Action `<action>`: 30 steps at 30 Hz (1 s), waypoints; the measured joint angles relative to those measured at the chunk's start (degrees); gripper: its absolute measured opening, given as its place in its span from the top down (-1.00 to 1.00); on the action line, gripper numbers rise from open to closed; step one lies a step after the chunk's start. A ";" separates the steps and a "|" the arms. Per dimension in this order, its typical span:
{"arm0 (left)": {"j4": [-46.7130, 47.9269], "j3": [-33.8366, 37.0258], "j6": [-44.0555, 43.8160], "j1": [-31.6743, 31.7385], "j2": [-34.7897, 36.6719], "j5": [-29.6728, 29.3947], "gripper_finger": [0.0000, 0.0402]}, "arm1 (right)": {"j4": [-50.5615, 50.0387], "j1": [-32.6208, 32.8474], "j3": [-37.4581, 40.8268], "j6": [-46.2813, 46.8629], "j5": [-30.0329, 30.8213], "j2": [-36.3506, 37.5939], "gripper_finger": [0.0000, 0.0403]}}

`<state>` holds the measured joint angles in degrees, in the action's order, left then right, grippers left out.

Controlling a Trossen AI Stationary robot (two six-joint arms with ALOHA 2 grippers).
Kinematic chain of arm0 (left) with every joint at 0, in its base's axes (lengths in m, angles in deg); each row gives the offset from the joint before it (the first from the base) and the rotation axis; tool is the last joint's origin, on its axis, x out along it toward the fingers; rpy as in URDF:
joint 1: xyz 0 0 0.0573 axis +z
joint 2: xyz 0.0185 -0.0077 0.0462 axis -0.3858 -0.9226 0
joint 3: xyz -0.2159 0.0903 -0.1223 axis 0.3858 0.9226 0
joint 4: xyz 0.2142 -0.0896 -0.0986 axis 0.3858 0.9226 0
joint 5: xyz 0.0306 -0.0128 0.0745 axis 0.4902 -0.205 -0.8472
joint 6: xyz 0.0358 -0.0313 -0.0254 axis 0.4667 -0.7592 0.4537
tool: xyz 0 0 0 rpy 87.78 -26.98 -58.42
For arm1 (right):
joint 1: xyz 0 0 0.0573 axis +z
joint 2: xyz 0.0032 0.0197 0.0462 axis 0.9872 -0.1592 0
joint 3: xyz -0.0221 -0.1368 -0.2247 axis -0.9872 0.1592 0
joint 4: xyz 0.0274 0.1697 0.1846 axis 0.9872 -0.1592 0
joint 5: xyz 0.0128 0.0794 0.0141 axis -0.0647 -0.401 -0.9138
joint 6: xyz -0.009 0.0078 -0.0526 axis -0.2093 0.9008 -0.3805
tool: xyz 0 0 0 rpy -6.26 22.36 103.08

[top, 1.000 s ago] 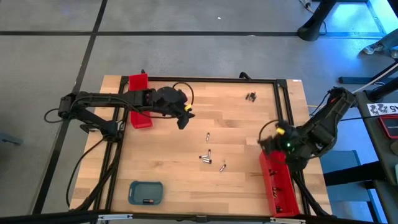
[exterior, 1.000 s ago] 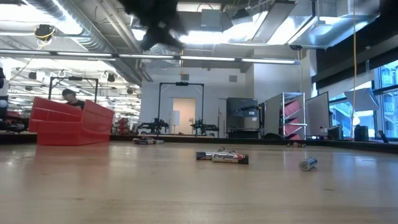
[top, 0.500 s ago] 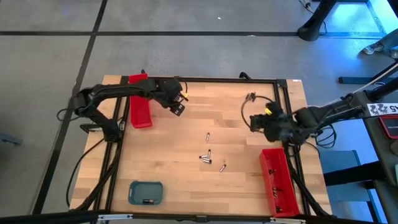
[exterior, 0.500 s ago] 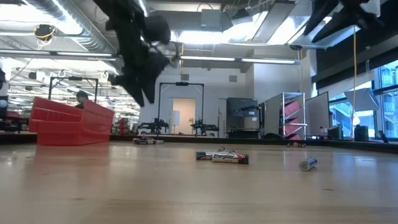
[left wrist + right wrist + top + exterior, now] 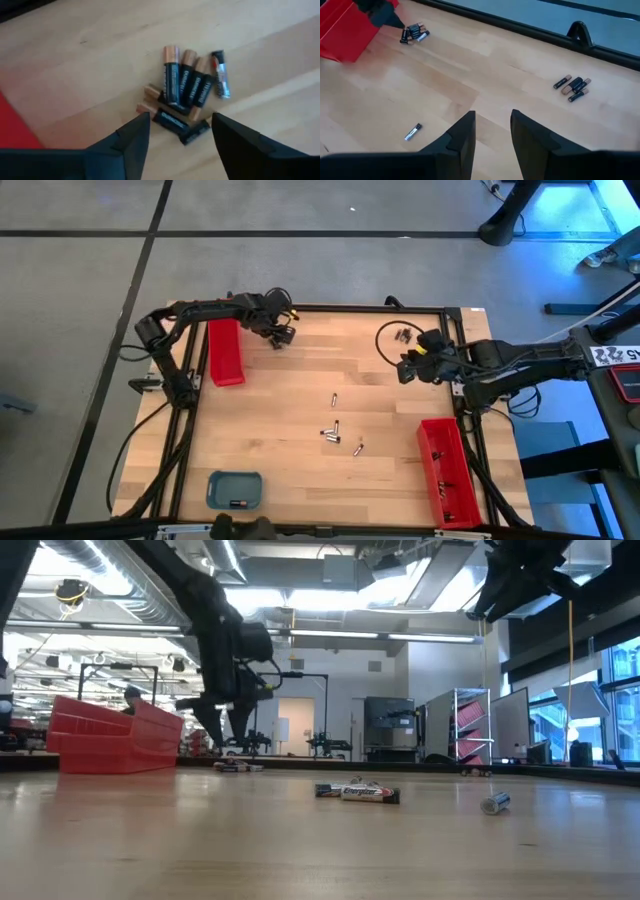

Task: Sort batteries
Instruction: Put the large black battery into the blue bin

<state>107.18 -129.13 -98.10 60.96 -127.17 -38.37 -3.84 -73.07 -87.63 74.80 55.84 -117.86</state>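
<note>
Several small batteries lie on the wooden table. One cluster point(image 5: 187, 95) of dark and coppery cells rests on its sides just ahead of my left gripper point(image 5: 181, 131), which is open and hangs low near the far left corner point(image 5: 280, 333), fingers pointing down point(image 5: 226, 726). A second cluster point(image 5: 403, 335) lies by the far right edge, beyond my open right gripper point(image 5: 408, 367), also seen in its wrist view point(image 5: 574, 86). Loose cells point(image 5: 333, 399) point(image 5: 330, 430) point(image 5: 358, 447) lie mid-table. My right gripper point(image 5: 492, 132) hovers high and touches nothing.
A long red tray point(image 5: 225, 350) lies beside my left gripper and another red tray point(image 5: 447, 470) along the near right edge. A blue-grey tray point(image 5: 234, 489) near the near left corner holds one cell. A black frame point(image 5: 350, 308) borders the table.
My left gripper has swung toward the far edge and come down over the far-left battery cluster. My right gripper has moved from above the right red tray toward the far edge. The batteries have stayed where they were.
</note>
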 joint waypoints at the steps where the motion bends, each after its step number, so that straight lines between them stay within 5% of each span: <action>1: -0.58 0.00 0.19 0.38 -0.60 0.01 0.04 | -0.02 0.02 0.00 -0.01 -0.02 0.00 0.39; 21: -6.02 -0.02 3.84 1.61 -5.56 0.18 0.21 | 4.13 0.07 3.48 -0.04 4.49 -0.02 0.39; 30: -5.36 -0.02 3.26 1.69 -5.56 0.19 0.65 | 4.03 0.08 3.48 -0.63 5.36 -0.01 0.39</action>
<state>101.82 -129.16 -94.84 62.66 -132.73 -38.19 0.20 -72.99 -84.15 74.17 61.20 -117.87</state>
